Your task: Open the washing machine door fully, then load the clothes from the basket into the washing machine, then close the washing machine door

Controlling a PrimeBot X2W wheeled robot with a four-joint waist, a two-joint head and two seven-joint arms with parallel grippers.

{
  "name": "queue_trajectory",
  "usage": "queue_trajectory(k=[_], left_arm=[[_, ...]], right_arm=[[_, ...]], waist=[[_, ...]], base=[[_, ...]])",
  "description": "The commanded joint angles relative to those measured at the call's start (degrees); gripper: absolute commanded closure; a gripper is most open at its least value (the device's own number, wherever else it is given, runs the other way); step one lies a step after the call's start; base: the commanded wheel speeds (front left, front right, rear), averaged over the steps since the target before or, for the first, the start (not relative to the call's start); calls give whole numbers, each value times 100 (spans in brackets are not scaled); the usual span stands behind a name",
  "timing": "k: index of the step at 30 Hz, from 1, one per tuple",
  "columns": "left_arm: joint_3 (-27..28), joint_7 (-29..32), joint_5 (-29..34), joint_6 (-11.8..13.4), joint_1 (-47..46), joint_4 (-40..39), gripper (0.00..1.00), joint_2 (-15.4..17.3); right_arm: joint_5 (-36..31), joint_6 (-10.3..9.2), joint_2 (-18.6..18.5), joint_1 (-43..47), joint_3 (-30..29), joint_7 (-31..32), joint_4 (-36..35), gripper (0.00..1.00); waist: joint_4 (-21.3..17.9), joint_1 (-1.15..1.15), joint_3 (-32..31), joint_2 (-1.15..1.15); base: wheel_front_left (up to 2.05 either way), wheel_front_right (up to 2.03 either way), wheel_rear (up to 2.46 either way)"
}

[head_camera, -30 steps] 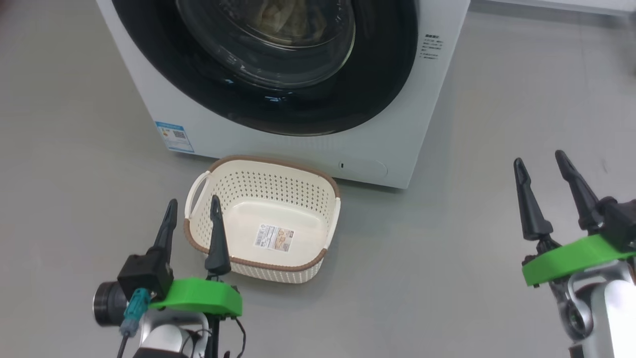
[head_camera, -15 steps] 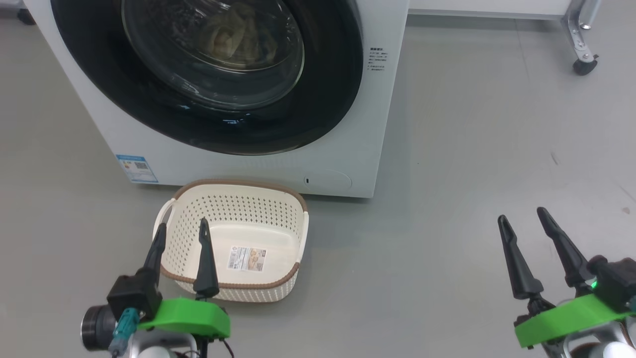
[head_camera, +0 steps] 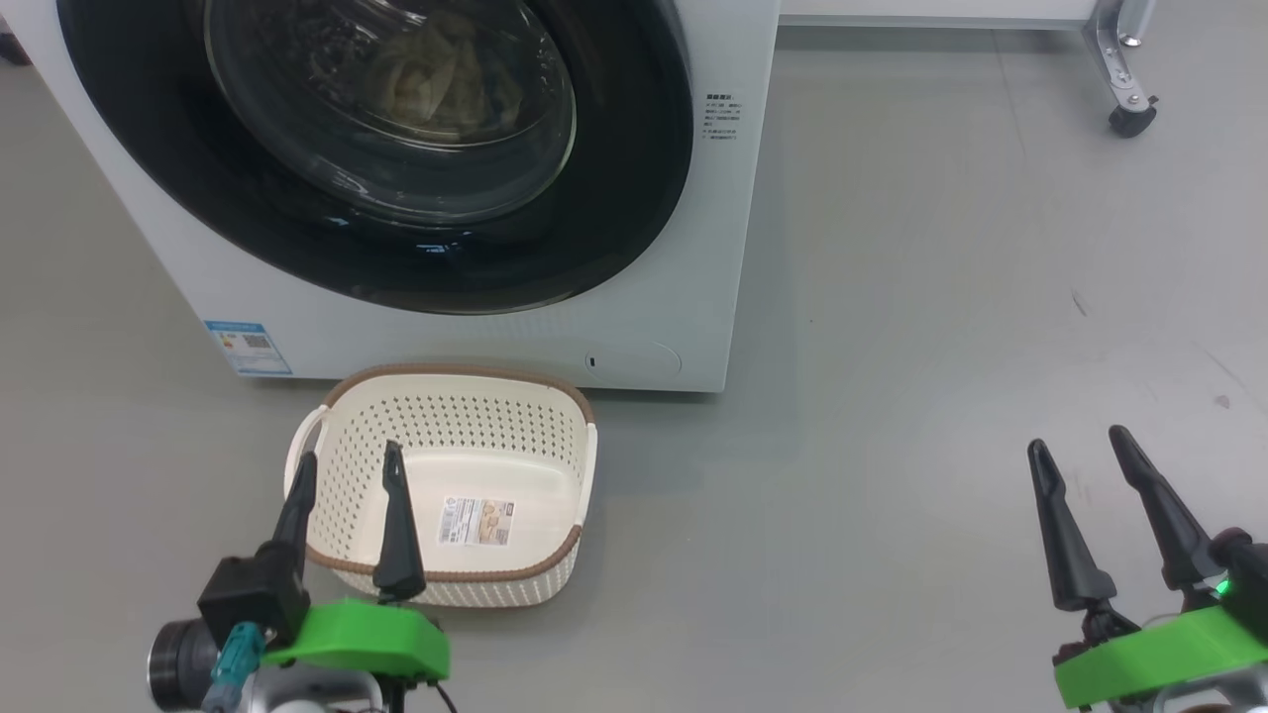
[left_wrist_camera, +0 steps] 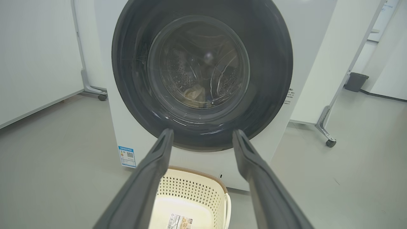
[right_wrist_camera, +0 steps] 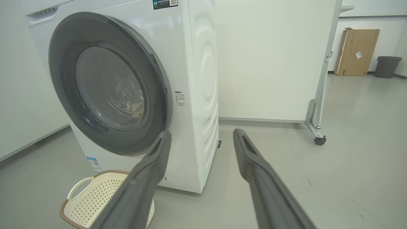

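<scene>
Just ahead of the open, empty left gripper (head_camera: 350, 452), the basket (head_camera: 456, 371) sits before the shut washing machine door (head_camera: 634, 198), clothes (head_camera: 426, 79) behind its glass; the right gripper (head_camera: 1078, 439), well aside, gapes empty too.

One washing machine (head_camera: 723, 248) with one washing machine door (head_camera: 614, 198). One basket (head_camera: 475, 436) with two white handles (head_camera: 302, 436) and one label sticker (head_camera: 477, 519). One blue label (head_camera: 248, 347) on the machine front. Clothes (head_camera: 436, 79) behind the door glass: count not determinable. Two end effectors, left end effector (head_camera: 350, 452) and right end effector (head_camera: 1078, 439), two fingers (head_camera: 398, 535) each.
</scene>
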Motion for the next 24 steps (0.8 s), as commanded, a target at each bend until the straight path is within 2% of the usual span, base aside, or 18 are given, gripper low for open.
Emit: queue_trajectory(k=[1, 24], left_arm=[[226, 10, 1, 48, -100, -230, 0, 120], [119, -26, -16, 92, -238, -226, 0, 112]], right_arm=[[36, -21, -64, -141, 82, 6, -232, 0], [79, -21, -63, -143, 161, 82, -222, 0]], waist=[[18, 0, 5, 0], [107, 0, 106, 0]], base=[[0, 0, 0], [0, 0, 0]])
